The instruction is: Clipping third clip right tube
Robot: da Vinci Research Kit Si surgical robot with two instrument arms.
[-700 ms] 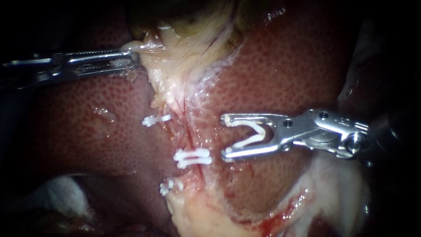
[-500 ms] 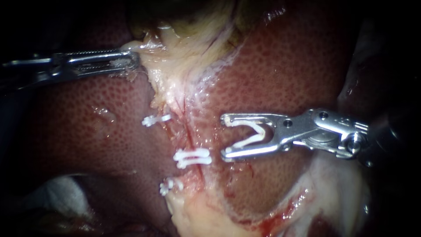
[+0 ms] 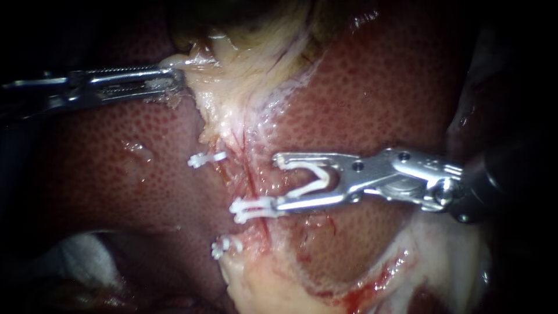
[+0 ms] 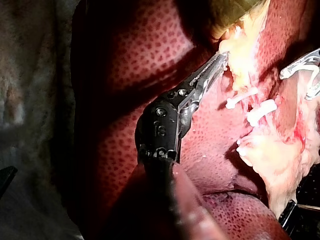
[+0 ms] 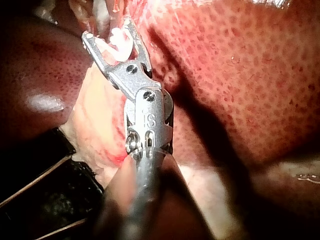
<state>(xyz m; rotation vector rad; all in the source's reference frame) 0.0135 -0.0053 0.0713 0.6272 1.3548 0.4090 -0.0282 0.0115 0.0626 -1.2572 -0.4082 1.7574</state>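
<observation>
Jaws wide, the right instrument [image 3: 278, 181] holds an open clip [image 3: 314, 177] against a placed clip [image 3: 253, 208]; the left instrument [image 3: 176, 79], jaws closed, seemingly pinches pale tissue [image 3: 244, 70].

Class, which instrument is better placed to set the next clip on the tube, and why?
Right. The right instrument holds an open clip in its jaws beside the tube. The left instrument grips pale tissue farther up and carries no clip.
</observation>
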